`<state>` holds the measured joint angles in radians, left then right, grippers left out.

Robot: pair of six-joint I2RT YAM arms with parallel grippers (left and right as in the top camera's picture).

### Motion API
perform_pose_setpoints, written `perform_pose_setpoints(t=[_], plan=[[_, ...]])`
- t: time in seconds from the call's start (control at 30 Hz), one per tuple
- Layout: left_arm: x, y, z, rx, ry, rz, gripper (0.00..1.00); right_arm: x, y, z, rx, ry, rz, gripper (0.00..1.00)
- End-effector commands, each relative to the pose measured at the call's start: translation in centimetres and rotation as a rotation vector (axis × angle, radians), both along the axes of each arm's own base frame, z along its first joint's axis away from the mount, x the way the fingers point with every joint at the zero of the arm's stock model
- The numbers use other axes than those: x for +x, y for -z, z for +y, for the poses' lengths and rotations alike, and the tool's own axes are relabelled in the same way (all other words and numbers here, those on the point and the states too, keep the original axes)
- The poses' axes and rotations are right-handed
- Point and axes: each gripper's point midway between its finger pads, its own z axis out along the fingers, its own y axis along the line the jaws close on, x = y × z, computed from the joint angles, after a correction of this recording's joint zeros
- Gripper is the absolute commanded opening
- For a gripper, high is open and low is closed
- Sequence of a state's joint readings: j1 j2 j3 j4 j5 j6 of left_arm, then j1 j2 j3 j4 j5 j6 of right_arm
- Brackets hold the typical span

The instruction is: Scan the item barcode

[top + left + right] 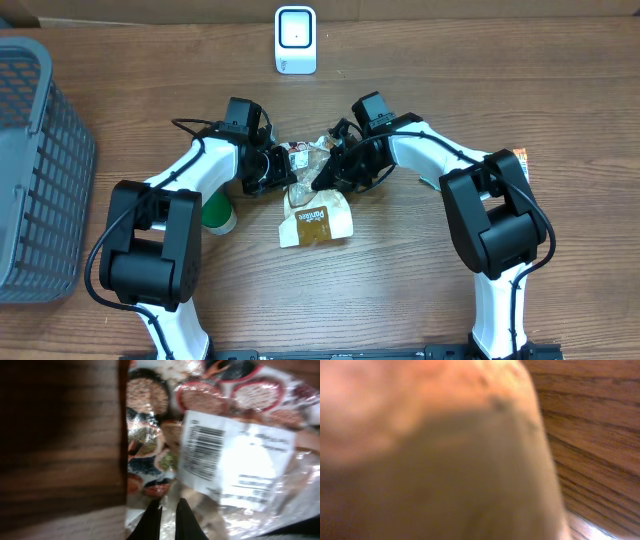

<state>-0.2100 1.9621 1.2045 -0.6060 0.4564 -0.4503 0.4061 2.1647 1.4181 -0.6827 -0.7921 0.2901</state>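
Filling the whole overhead view, the wooden table (400, 290) carries everything else. A grey slatted basket (30, 170) stands at the left edge of the frame. The left arm (160, 230) and the right arm (490, 215) rise from the bottom edge and bend in toward the centre, where their tips nearly meet.

Between them is the clear snack packet (305, 155), crumpled, with printed round shapes and a white label. The left gripper (282, 170) is closed on the packet's left side; in the left wrist view its dark fingers (150, 520) stand pressed together at the bottom of the frame, pinching the plastic. The right gripper (325, 172) is closed as well and meets the packet's right side. The right wrist view is a blur of orange-brown against the lens, with wood grain showing at the right.

The packet's lower end, with a brown patch (318, 222), lies flat on the table. A white scanner (295, 40) stands at the top centre, well apart from the packet. A green round object (216, 213) sits beside the left arm, and an orange scrap (521, 157) shows behind the right arm. On the label, the barcode (202, 452) faces the left wrist camera.
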Motion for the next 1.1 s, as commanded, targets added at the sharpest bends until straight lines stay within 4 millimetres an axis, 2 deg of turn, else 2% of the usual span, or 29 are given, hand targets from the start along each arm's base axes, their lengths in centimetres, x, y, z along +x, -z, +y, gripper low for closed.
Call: perform_pose_setpoints(t=[0.0,0.1,0.23,0.33,0.4,0.43,0.47,0.5,0.53,0.57,0.67,0.73,0.83,0.9,1.07], plan=[[2.7,-5.2,0.1,-0.005,0.052,-0.14,0.04,0.7,-3.0,-0.7,0.09,-0.044,-0.086,0.04],[3.8,-10.5,1.2,0.027,0.056,-0.222,0.04,0.9,-5.6,-1.4,0.143,-0.058,-0.135,0.04],[4.7,-17.4,3.1,0.037,0.044,-0.334,0.04,0.2,-9.8,-1.8,0.227,-0.106,-0.214,0.04],[5.0,-21.0,5.4,0.069,0.026,-0.401,0.06,-0.7,-12.3,-2.1,0.241,-0.136,-0.273,0.04],[5.1,-22.1,7.5,0.129,-0.003,-0.423,0.13,-1.4,-14.4,-2.1,0.279,-0.166,-0.321,0.04],[5.0,-22.3,8.7,0.165,-0.024,-0.422,0.14,-1.8,-15.4,-2.0,0.302,-0.179,-0.341,0.04],[4.8,-22.1,10.5,0.218,-0.062,-0.406,0.24,-2.3,-17.1,-1.9,0.345,-0.19,-0.367,0.04],[4.6,-21.8,11.6,0.251,-0.082,-0.388,0.27,-2.7,-18.3,-1.7,0.384,-0.207,-0.392,0.04],[4.3,-21.5,12.5,0.277,-0.099,-0.368,0.34,-3.0,-19.2,-1.7,0.409,-0.214,-0.404,0.04],[4.0,-20.9,13.6,0.312,-0.119,-0.338,0.49,-3.3,-20.3,-1.7,0.44,-0.218,-0.417,0.04],[3.1,-19.7,16.3,0.395,-0.161,-0.268,0.63,-3.6,-22.1,-2.2,0.504,-0.211,-0.431,0.04],[2.7,-19.3,17.5,0.427,-0.182,-0.236,0.77,-3.4,-23.1,-2.9,0.552,-0.198,-0.429,0.04],[2.2,-18.9,19.5,0.477,-0.218,-0.206,0.94,-2.6,-23.2,-4.1,0.554,-0.16,-0.429,0.04],[2.1,-18.9,20.8,0.493,-0.249,-0.198,0.99,-2.1,-23.0,-4.9,0.536,-0.135,-0.427,0.04],[1.5,-18.9,24.0,0.491,-0.34,-0.177,1.0,-1.2,-21.0,-6.0,0.41,-0.091,-0.422,0.04]])
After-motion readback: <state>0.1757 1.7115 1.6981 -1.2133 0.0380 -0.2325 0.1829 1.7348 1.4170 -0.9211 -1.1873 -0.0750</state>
